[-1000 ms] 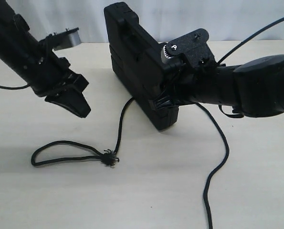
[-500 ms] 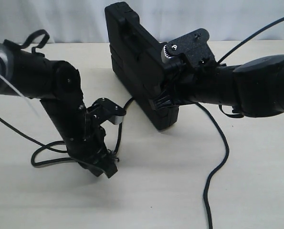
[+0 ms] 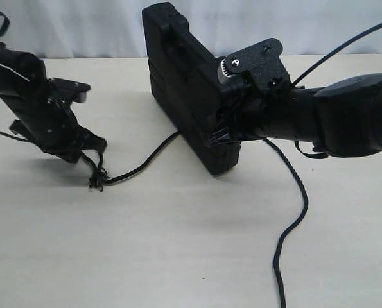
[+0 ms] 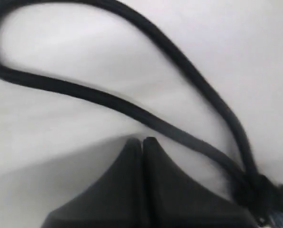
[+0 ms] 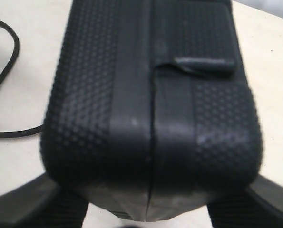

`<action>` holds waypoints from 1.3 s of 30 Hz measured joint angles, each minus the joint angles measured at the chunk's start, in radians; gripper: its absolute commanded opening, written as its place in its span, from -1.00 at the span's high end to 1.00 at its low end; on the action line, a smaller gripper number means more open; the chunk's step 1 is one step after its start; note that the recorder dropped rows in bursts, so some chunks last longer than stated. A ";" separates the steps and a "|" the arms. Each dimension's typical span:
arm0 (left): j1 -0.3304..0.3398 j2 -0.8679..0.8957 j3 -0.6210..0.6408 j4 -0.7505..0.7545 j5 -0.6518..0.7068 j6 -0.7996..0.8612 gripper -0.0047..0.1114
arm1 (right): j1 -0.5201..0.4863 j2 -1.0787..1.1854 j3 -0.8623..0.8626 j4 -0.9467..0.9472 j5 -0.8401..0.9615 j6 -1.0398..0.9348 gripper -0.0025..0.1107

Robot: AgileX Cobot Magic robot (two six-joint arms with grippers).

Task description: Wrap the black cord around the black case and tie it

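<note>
Black cord: the black cord [image 3: 142,165] lies on the table, running from under the low end of the case out towards the left arm.
Cord end: its frayed knot [image 3: 96,185] rests on the table right below the left gripper; from the knot, strands rise to the gripper's tip.
Cord loop: in the left wrist view a loop of the cord [image 4: 108,99] curves beyond the fingertips and closes at the knot [image 4: 260,194].
Black case: the black case [image 3: 178,70] stands on edge and tilted, its handle end up and away, its lower end near the table.
Right gripper: the right gripper [image 3: 217,142] is clamped on the case's lower end; the right wrist view shows a finger [image 5: 32,204] on each side of the dotted shell.
Left gripper: the left gripper [image 3: 91,146] points down at the knot with its fingers [image 4: 127,180] pressed together; the cord passes just beyond the tips, and I cannot tell whether any of it is caught.
Cord's other part: the black cord's other part comes out from under the case behind the right gripper and trails over the table to the near edge.
Table: the pale wooden table [image 3: 197,256] carries all of it.
</note>
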 measured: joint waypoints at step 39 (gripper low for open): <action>-0.105 -0.116 0.042 0.019 0.018 -0.907 0.05 | 0.000 0.000 0.000 0.000 0.001 0.008 0.88</action>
